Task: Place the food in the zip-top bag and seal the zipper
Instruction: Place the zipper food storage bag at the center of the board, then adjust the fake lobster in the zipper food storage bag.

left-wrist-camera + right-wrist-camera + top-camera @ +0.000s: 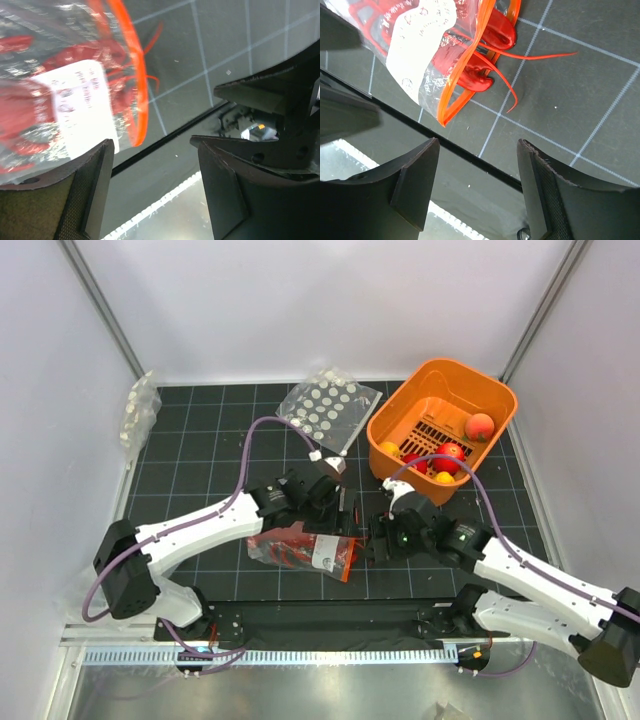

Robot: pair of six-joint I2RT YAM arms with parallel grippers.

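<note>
A: From the left side, how does it look?
B: The left gripper [152, 145] hangs just above the zip-top bag [300, 548], at its back edge. Its fingers stand apart and hold nothing. The bag lies flat, and the food [475, 75], a red lobster, is mostly inside it.
A: And the zipper [465, 85]?
B: It gapes. Two lumps of the lobster sit in the mouth, and thin feelers [535, 55] trail onto the mat [580, 110], right of the bag. The right gripper [479, 144] is just right of the bag, also spread and empty.
A: What is the good way, then?
B: I think tuck the feelers in first, then pinch the strip at one end and slide along. The fruit balls [450, 455] lie in the orange basket [440, 375], well behind the bag and to its right, not yet packed.
</note>
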